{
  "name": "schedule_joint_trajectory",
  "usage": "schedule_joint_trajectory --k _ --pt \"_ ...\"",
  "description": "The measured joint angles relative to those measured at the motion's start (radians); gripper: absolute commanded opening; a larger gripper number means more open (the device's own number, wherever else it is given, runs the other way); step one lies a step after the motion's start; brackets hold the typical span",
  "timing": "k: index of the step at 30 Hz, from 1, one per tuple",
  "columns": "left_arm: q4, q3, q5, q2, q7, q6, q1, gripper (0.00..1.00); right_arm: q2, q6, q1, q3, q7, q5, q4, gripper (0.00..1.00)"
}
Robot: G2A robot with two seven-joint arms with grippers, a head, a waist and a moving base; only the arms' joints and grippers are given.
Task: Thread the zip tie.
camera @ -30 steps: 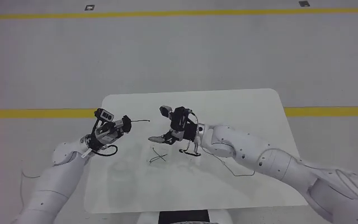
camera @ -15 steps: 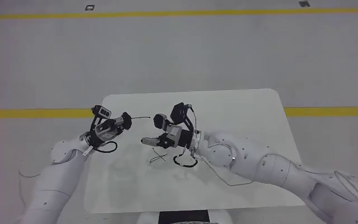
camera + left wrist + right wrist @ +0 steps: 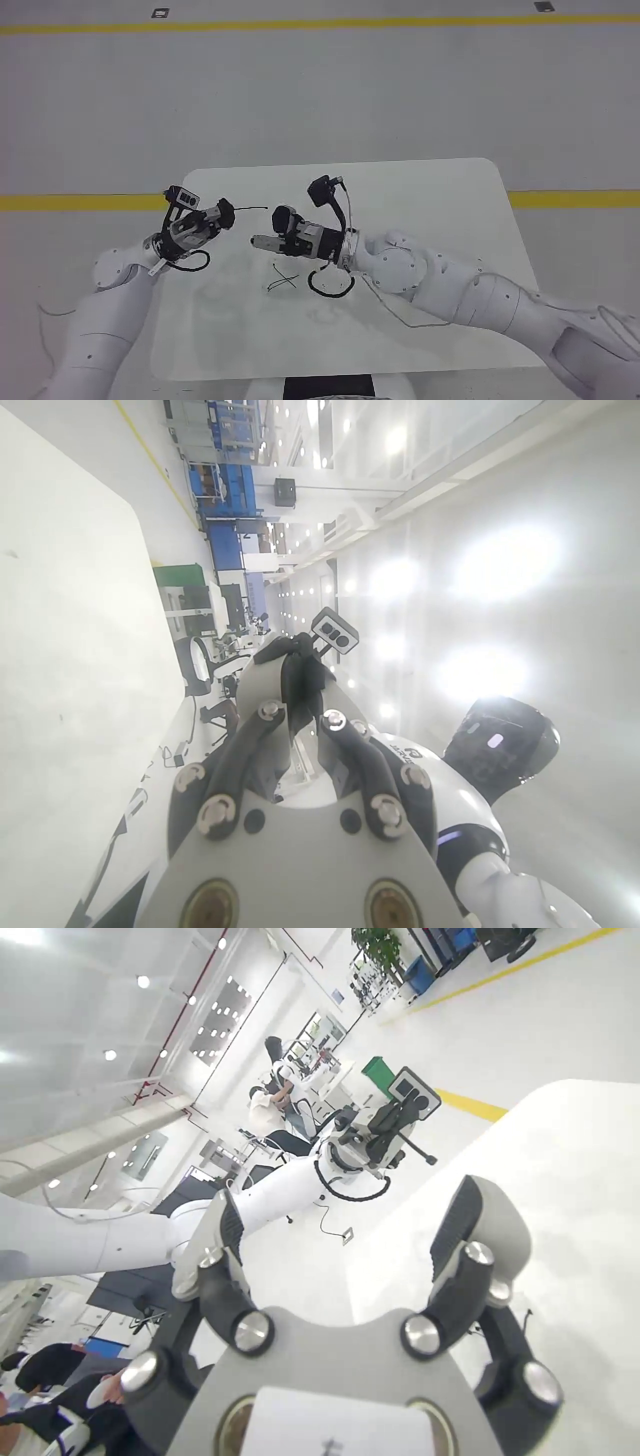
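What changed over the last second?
The right gripper, open, moved toward the left gripper and the zip tie it holds, its wrist turning. The left gripper barely shifted and kept its grip; the crossed ties on the table did not move.

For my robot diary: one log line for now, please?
left end effector: shut on zip tie | right end effector: open | loose ties: on table

Legible text: "JARVI…" on the robot's white body
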Motion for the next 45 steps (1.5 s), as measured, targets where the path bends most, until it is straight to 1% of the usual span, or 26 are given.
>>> schedule_joint_trajectory --k 2,6,10,13,14,16,21,22,24,26,28,31,32,33,34,35,36,38,41,45 --pt "0.006 -0.001 -0.003 -0.001 0.002 -0.001 -0.002 0.0 -0.001 0.0 -0.035 0.027 0.009 0.067 -0.006 1.0" --pt "0.033 0.002 -0.031 -0.002 -0.05 -0.001 -0.014 0.0 -0.006 0.0 -0.092 0.094 0.093 0.229 -0.004 1.0" --pt "0.06 0.016 -0.037 -0.005 -0.109 -0.001 -0.034 0.0 -0.022 0.0 -0.152 0.19 0.245 0.41 0.028 1.0" --pt "0.08 0.031 -0.037 -0.007 -0.126 -0.001 -0.05 0.0 -0.042 0.0 -0.193 0.247 0.376 0.548 0.076 1.0" --pt "0.084 0.03 -0.024 -0.007 -0.121 -0.001 -0.056 0.0 -0.044 0.0 -0.195 0.253 0.398 0.568 0.083 1.0" --pt "0.084 0.026 -0.004 -0.007 -0.113 -0.001 -0.061 0.0 -0.044 0.0 -0.194 0.252 0.394 0.562 0.082 1.0" --pt "0.081 0.027 -0.008 -0.007 -0.111 0.002 -0.06 0.0 -0.045 0.0 -0.198 0.252 0.39 0.562 0.073 1.0" --pt "0.073 0.032 -0.012 -0.008 -0.099 0.015 -0.058 0.0 -0.047 0.0 -0.21 0.26 0.406 0.584 0.059 1.0" --pt "0.062 0.039 -0.024 -0.009 -0.087 0.039 -0.054 0.0 -0.052 0.0 -0.225 0.276 0.439 0.618 0.062 1.0" --pt "0.06 0.043 -0.044 -0.009 -0.099 0.065 -0.053 0.0 -0.061 0.0 -0.237 0.293 0.478 0.662 0.078 1.0" --pt "0.067 0.043 -0.056 -0.008 -0.113 0.077 -0.055 0.0 -0.072 0.0 -0.241 0.306 0.512 0.694 0.099 1.0" --pt "0.074 0.042 -0.067 -0.007 -0.125 0.087 -0.059 0.0 -0.09 0.0 -0.243 0.32 0.55 0.713 0.13 1.0" --pt "0.074 0.043 -0.07 -0.007 -0.127 0.091 -0.06 0.0 -0.095 0.0 -0.244 0.323 0.559 0.718 0.138 0.97" --pt "0.073 0.044 -0.072 -0.007 -0.127 0.095 -0.06 0.0 -0.101 0.0 -0.245 0.327 0.567 0.723 0.147 0.78" --pt "0.07 0.046 -0.074 -0.006 -0.127 0.101 -0.06 0.0 -0.109 0.0 -0.247 0.332 0.576 0.729 0.157 0.49" --pt "0.069 0.047 -0.075 -0.005 -0.127 0.103 -0.059 0.0 -0.114 0.0 -0.248 0.336 0.583 0.732 0.163 0.44" --pt "0.068 0.048 -0.076 -0.004 -0.127 0.105 -0.059 0.0 -0.12 0.0 -0.249 0.339 0.589 0.734 0.17 0.41" --pt "0.065 0.051 -0.078 -0.003 -0.127 0.108 -0.058 0.0 -0.132 0.0 -0.253 0.347 0.6 0.732 0.184 0.38" --pt "0.062 0.056 -0.081 0.0 -0.127 0.109 -0.057 0.0 -0.149 0.0 -0.259 0.36 0.612 0.727 0.2 0.29" --pt "0.06 0.063 -0.086 0.003 -0.127 0.11 -0.055 0.0 -0.169 0.0 -0.269 0.378 0.626 0.714 0.218 0.23"
